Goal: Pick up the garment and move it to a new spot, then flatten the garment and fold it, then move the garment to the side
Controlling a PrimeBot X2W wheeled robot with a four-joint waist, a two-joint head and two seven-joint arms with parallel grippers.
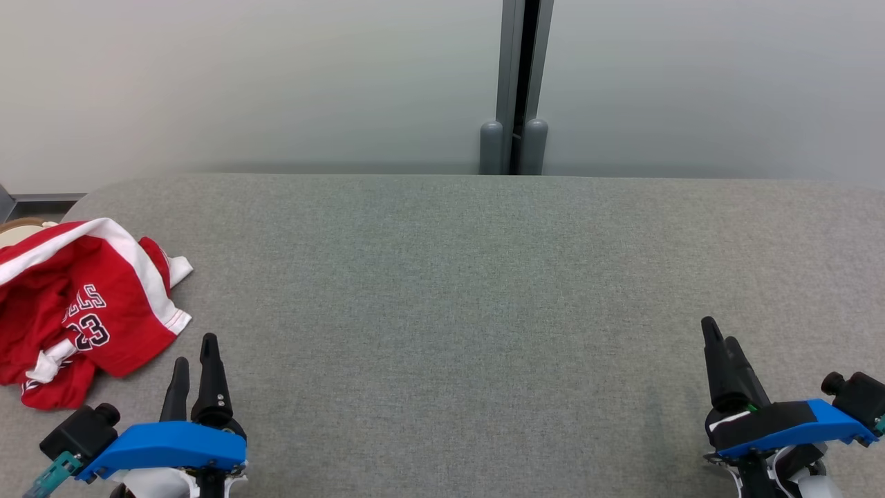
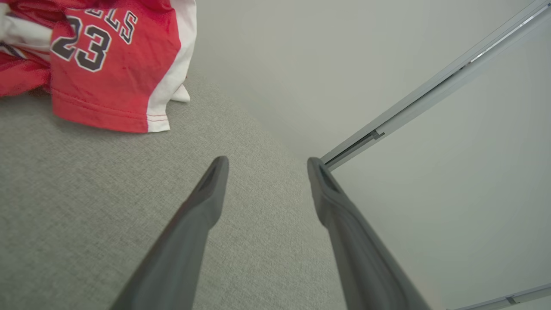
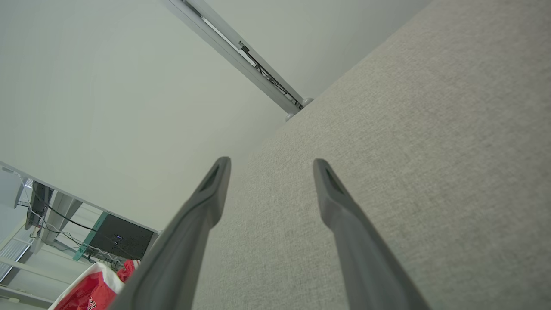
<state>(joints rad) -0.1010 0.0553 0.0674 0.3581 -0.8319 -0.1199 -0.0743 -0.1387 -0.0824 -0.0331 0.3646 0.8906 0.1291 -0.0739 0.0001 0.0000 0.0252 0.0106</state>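
Right now the red jersey (image 1: 90, 304) lies in a crumpled heap at the table's (image 1: 484, 290) left edge. Part of it looks to run past that edge, though you cannot tell how much. That is your main risk: a shallow pinch on one loose fold could drag the heap sideways and let its weight slide off the table. Grab deep into the bunch and you may trap several layers, which would make flattening harder. Your left hand (image 1: 194, 349) hovers just beside the jersey's near hem, fingers spread wide and holding nothing. Come down too steeply and those long tips could dig into the table's grey cloth cover instead of the jersey. Your right hand (image 1: 720, 332), also spread and empty, sits well apart near the right edge, too far to help with a catch.
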